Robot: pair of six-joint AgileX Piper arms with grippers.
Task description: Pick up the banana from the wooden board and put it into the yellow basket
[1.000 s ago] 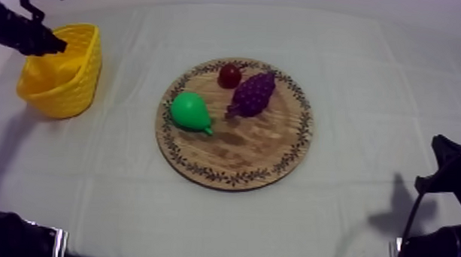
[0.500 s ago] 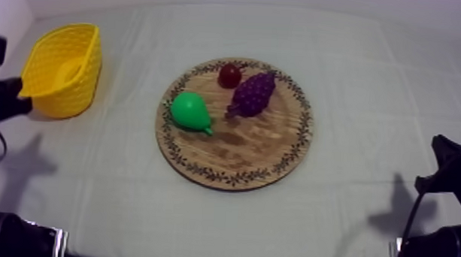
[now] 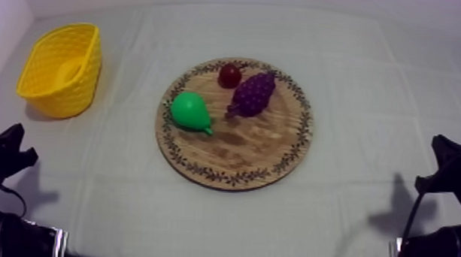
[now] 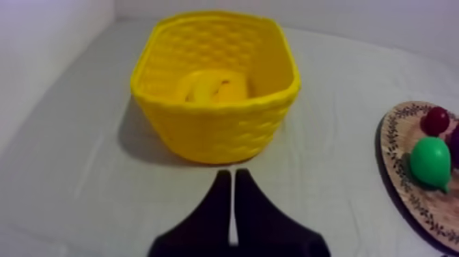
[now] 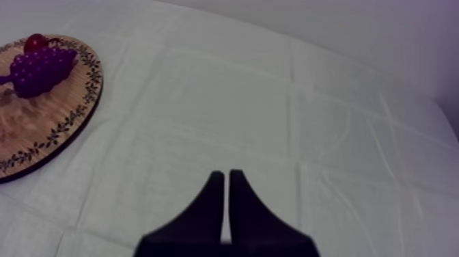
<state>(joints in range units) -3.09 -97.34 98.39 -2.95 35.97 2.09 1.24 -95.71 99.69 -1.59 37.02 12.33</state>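
Yellow banana [image 4: 213,87] lies inside the yellow basket [image 4: 212,133], straight ahead of my closed, empty left gripper [image 4: 231,173]; right gripper [image 5: 225,175] likewise closed.

The near wall of the yellow basket [image 4: 218,133] hides the lower part of the banana [image 4: 213,87] lying in it, and beside the basket the round wooden board [image 4: 408,195] runs off the left wrist view's edge.

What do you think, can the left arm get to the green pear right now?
Probably yes. The pear lies at the board's left edge, nearest the left gripper, with bare cloth between them; the basket stands off to the side. The shut fingers would need to open first.
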